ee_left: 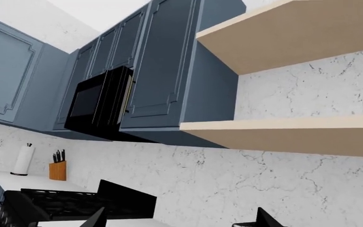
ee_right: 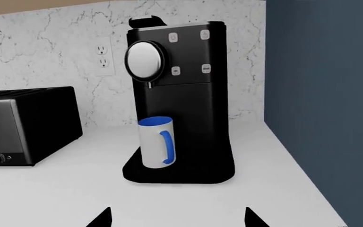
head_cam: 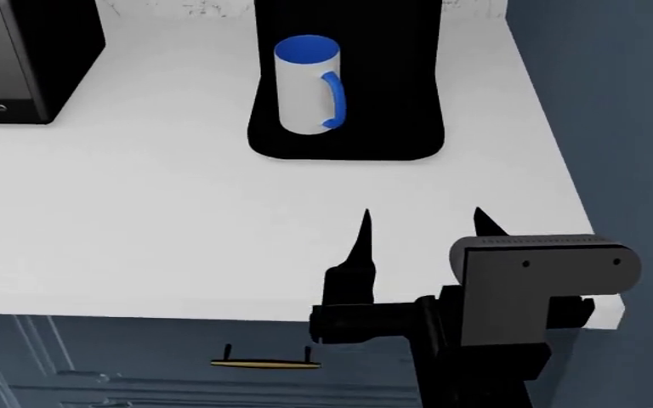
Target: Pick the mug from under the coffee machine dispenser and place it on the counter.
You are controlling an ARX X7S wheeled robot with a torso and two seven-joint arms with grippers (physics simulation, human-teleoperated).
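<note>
The white mug [head_cam: 303,85] with a blue inside and blue handle stands upright on the base tray of the black coffee machine dispenser [head_cam: 389,76], at the back right of the white counter [head_cam: 167,229]. It also shows in the right wrist view [ee_right: 156,142], under the machine's spout [ee_right: 188,94]. My right gripper [head_cam: 420,228] is open and empty above the counter's front, well short of the mug; its fingertips [ee_right: 99,218] frame bare counter. My left gripper [ee_left: 178,220] is open and empty, pointing up at wall cabinets; it is out of the head view.
A black toaster [head_cam: 14,59] stands at the back left of the counter. A blue-grey tall cabinet side [head_cam: 633,127] bounds the counter on the right. A drawer with a brass handle [head_cam: 264,364] is below the front edge. The left wrist view shows a stove [ee_left: 74,201] and shelves [ee_left: 295,132].
</note>
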